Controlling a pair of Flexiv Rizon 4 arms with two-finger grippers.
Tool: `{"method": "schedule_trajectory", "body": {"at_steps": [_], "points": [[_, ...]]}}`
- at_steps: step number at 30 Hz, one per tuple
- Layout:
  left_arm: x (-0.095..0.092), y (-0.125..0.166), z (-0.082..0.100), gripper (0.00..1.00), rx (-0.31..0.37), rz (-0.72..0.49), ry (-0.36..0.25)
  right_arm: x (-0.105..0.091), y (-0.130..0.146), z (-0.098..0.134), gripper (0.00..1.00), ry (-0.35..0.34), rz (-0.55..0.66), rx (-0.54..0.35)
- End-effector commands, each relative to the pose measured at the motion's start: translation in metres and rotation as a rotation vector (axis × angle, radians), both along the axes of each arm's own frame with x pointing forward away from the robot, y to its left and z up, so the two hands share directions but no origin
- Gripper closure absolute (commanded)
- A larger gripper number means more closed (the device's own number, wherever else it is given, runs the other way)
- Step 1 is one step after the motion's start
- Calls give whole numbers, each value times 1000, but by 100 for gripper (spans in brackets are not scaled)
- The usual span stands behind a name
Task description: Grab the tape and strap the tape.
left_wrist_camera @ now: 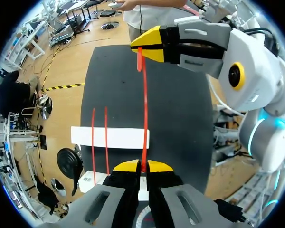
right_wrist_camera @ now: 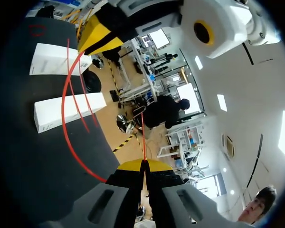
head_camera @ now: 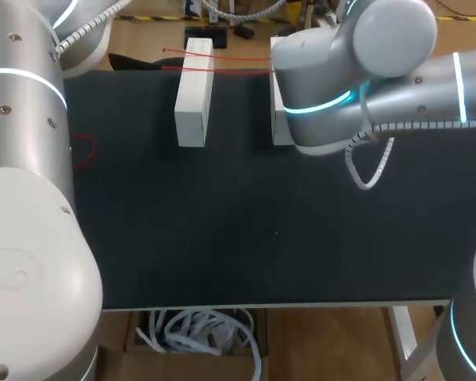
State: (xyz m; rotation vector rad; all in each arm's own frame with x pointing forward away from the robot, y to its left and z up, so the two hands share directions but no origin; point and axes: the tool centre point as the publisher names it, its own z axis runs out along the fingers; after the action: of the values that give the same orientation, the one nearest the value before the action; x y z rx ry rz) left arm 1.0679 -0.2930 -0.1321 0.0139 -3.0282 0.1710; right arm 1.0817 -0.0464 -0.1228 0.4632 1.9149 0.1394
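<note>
Red tape (left_wrist_camera: 145,118); two plain white blocks (head_camera: 193,95); black table (head_camera: 222,238); yellow-tipped grey fingers (left_wrist_camera: 127,167).

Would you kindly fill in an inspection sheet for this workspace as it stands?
Surface: black mat covering the table.
Job's things: red tape runs between both end effectors; two more red strips lie across the white blocks.
Clutter: small red loop on the mat near the left arm.
End effectors: left end effector and right end effector are each shut on the red tape.
Cables: coiled white cable hangs from the right arm.
Surroundings: busy lab with people, desks and equipment.
</note>
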Motion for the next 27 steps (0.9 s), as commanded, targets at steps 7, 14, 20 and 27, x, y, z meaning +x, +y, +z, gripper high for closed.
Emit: {"method": "schedule_trajectory", "body": {"at_steps": [7,14,20,27], "points": [[2,-1,1,100,4,0,5,3,17,-11,100,21,7,-4],[2,-1,1,100,4,0,5,4,27,-13,100,25,16,3],[2,-1,1,100,4,0,5,-3,35,-16,100,36,37,-7],[2,-1,1,100,4,0,5,-7,36,-18,100,39,31,-2]]}}
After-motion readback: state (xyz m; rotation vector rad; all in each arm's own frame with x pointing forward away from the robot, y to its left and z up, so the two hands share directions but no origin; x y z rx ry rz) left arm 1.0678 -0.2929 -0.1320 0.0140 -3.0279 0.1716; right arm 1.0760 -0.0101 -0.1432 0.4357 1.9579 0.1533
